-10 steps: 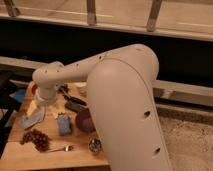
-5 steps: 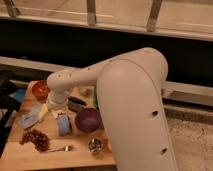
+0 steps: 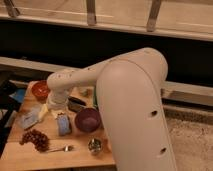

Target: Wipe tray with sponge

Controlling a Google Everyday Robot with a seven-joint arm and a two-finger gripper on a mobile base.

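**Sponge flat on tray, below the gripper**

The blue sponge (image 3: 63, 125) lies flat on the wooden tray (image 3: 75, 157), below the gripper (image 3: 51, 107), on its near-right side. Whether they touch, and whether the gripper is open or closed, cannot be told. Beyond the sponge, right of the gripper, sits 1 purple bowl (image 3: 88, 120). 1 red bowl (image 3: 40, 90) sits behind-left. Grapes (image 3: 35, 139), 1 spoon (image 3: 61, 148) and 1 metal cup (image 3: 95, 145) lie in front.
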